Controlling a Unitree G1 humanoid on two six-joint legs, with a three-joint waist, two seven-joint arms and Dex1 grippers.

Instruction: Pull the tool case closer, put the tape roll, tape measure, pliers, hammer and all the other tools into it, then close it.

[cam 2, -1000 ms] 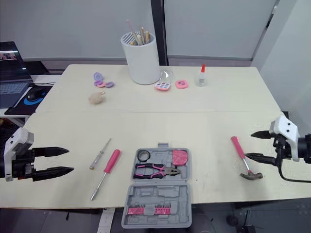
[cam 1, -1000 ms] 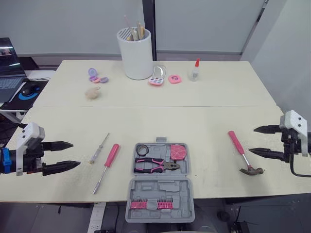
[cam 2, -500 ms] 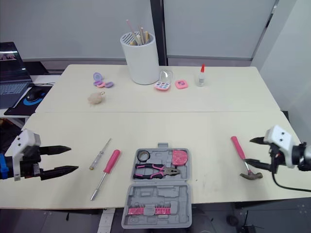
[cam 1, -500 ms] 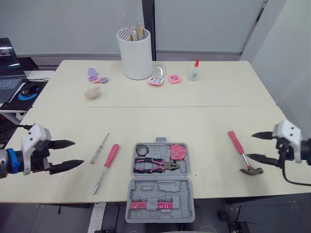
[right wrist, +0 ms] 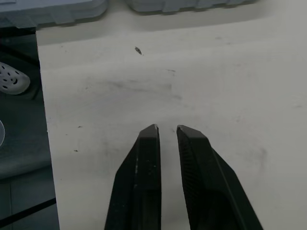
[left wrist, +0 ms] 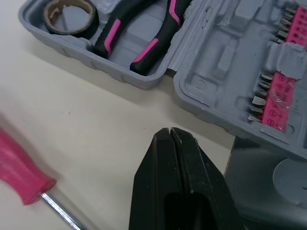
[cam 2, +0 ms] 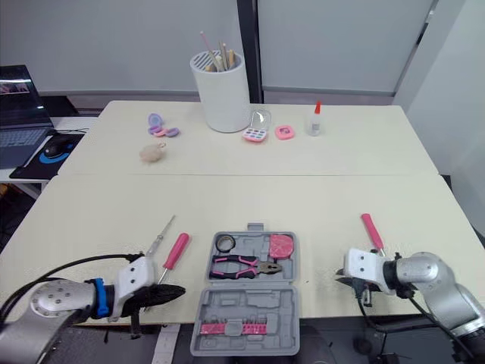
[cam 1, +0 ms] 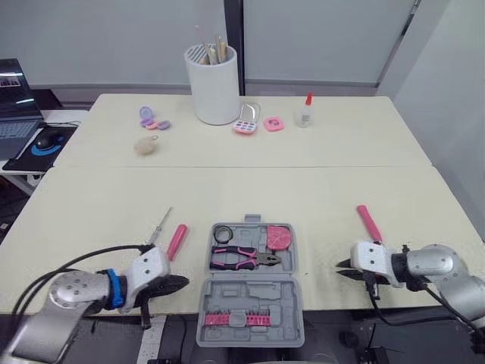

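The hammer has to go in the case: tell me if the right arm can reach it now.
Probably, but not as posed: the hammer lies right beside the right gripper, whose barely parted fingers point away toward the tool case.

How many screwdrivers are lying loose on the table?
2. A pink-handled screwdriver lies left of the grey case; a thin silvery screwdriver lies just left of it. Others may lie hidden near the table's front edge.

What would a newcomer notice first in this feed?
The open grey tool case at the near edge of the table, already holding the tape roll, pliers and tape measure. Both grippers sit low flanking it: the left gripper shut beside the pink screwdriver, the right gripper slightly open by the pink-handled hammer.
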